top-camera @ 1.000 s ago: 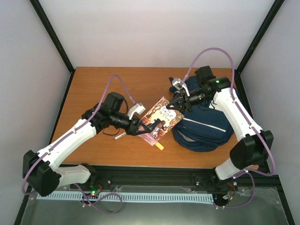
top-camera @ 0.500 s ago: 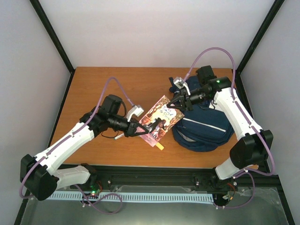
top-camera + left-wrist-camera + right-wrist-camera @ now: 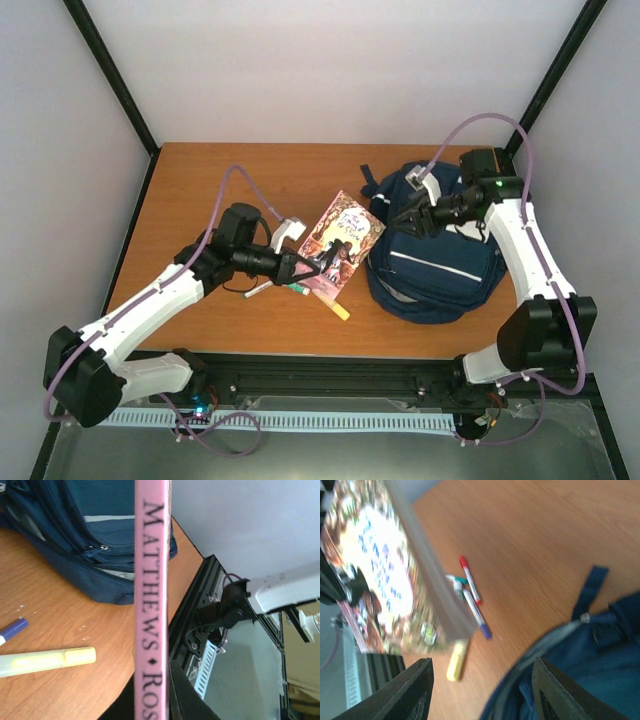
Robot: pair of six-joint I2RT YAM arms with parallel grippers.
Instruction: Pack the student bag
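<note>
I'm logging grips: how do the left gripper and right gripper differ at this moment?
The left gripper is shut on the book; the right gripper is open, holding nothing. The left gripper is over the table by the pens; the right gripper is at the student bag's edge. Both point toward the book.

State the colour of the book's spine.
The spine is pink with black lettering; left wrist view shows it best.

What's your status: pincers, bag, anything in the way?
Left pincer shut on book. Right pincer open over bag. Pens loose near book.
</note>
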